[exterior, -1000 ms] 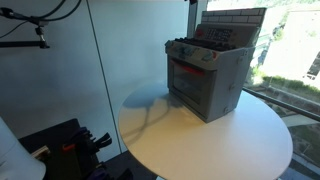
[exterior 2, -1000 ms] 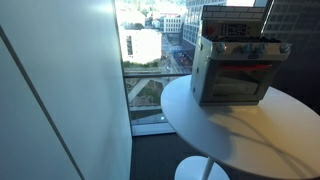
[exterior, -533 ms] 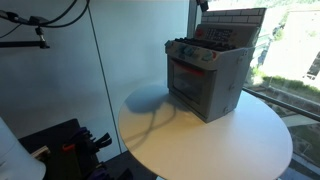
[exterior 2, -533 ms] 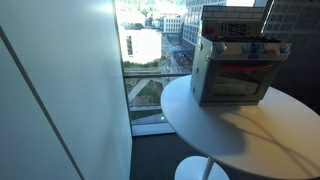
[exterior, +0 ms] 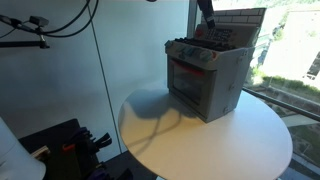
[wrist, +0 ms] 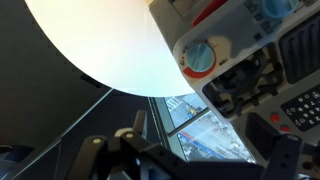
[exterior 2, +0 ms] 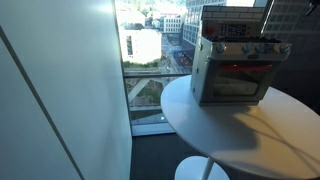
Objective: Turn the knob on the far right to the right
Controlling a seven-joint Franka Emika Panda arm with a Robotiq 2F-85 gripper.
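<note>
A grey toy stove point(exterior: 205, 80) stands on the round white table point(exterior: 230, 140); it also shows in an exterior view point(exterior 2: 235, 75). A row of small knobs point(exterior: 197, 53) runs along its front top edge and shows in an exterior view point(exterior 2: 245, 48). In the wrist view a blue knob point(wrist: 200, 56) sits on the stove's white panel, with more blue knobs point(wrist: 270, 8) at the top edge. My gripper point(wrist: 195, 130) is open and empty, above and apart from the stove. Only the arm's tip point(exterior: 205, 12) shows at the top of an exterior view.
A large window point(exterior 2: 150, 50) with a city view lies behind the table. A grey wall panel point(exterior: 140, 50) stands beside it. Black equipment and cables point(exterior: 70, 145) sit low beside the table. The table's pedestal point(exterior 2: 200, 170) shows below its edge.
The arm has come down into the top of an exterior view, above the stove. Its shadow on the table has shifted. The stove has not moved.
</note>
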